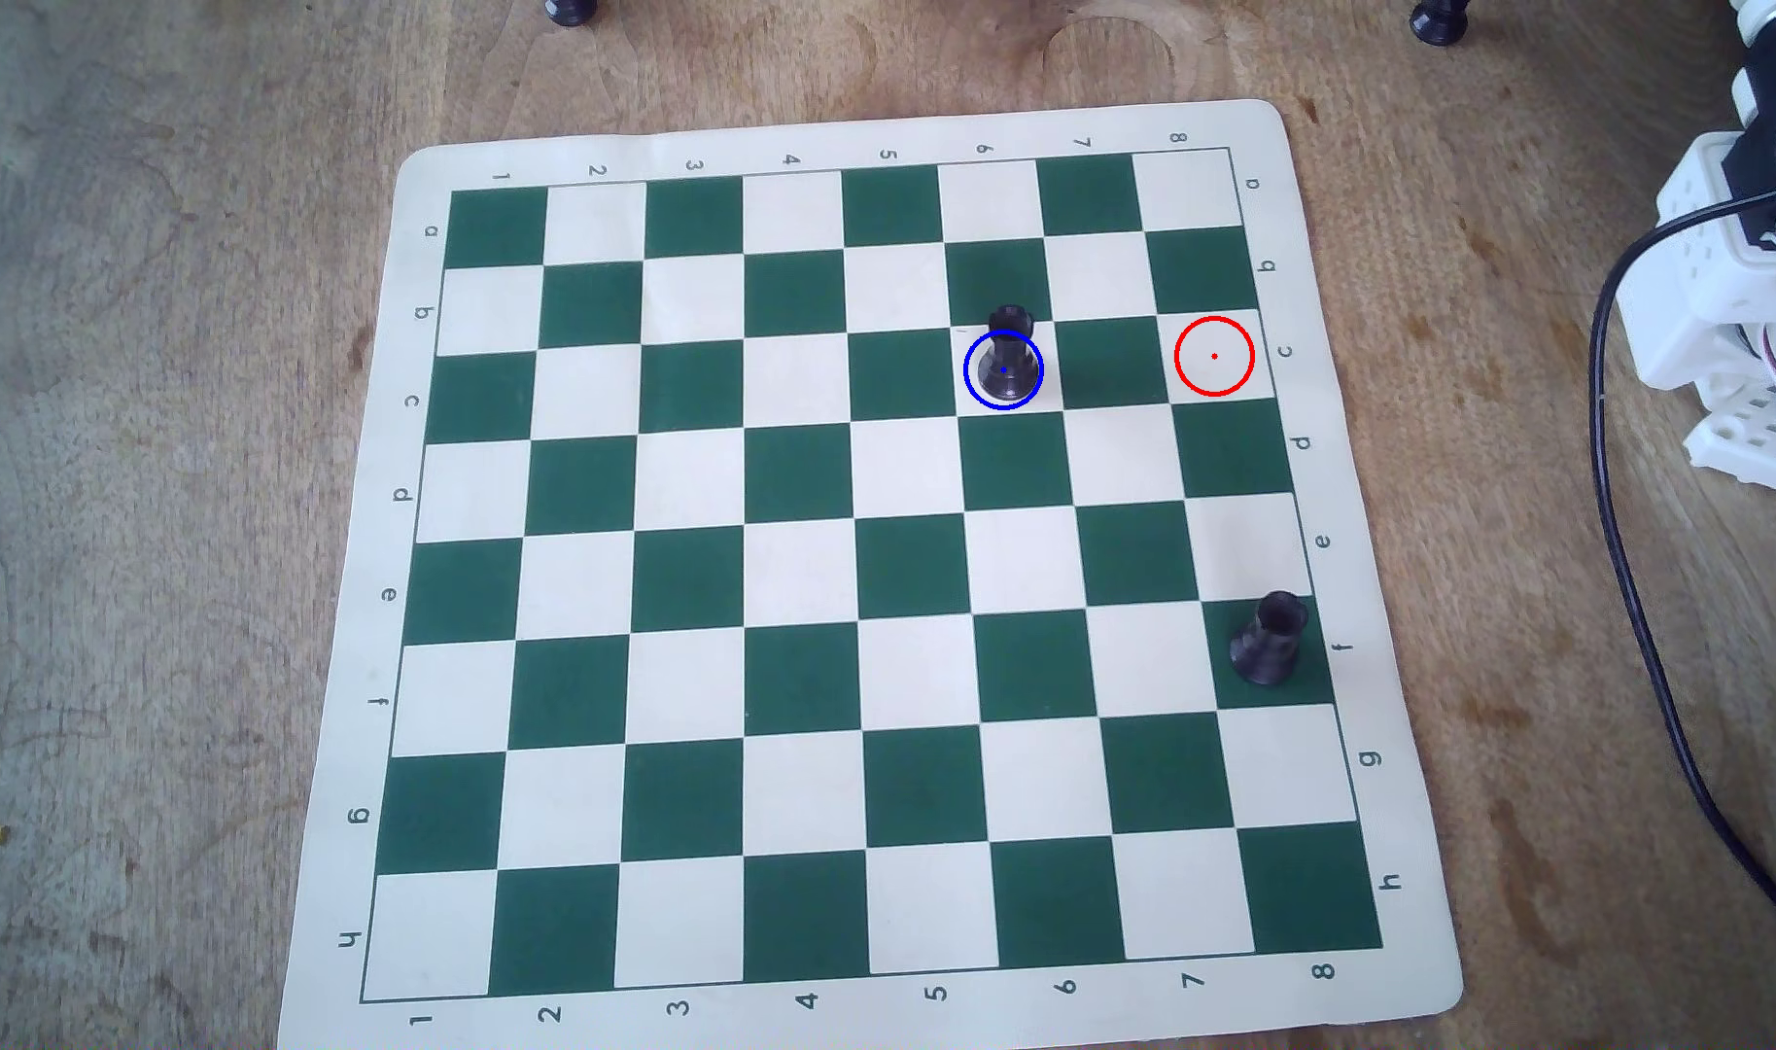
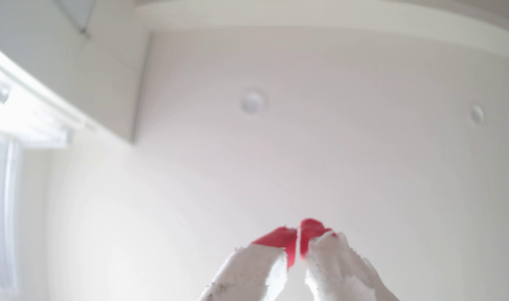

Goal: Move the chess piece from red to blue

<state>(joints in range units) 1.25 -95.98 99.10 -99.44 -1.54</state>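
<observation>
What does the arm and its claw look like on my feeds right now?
The claw has white, rough-edged plastic fingers with red pads at the tips. In the overhead view the arm is white printed plastic with black blocks between segments, thin red-and-white wires, and a black cable trailing across the table.

The overhead view looks almost straight down on the chessboard (image 1: pixel 863 565) from well above, taking in the whole mat, the wooden desk (image 1: pixel 156 505) around it and the arm's white base (image 1: pixel 1732 303) at the right edge. The wrist view sits close behind the claw (image 2: pixel 298 231) and faces upward at the ceiling (image 2: pixel 334 130). The two views share nothing.
</observation>
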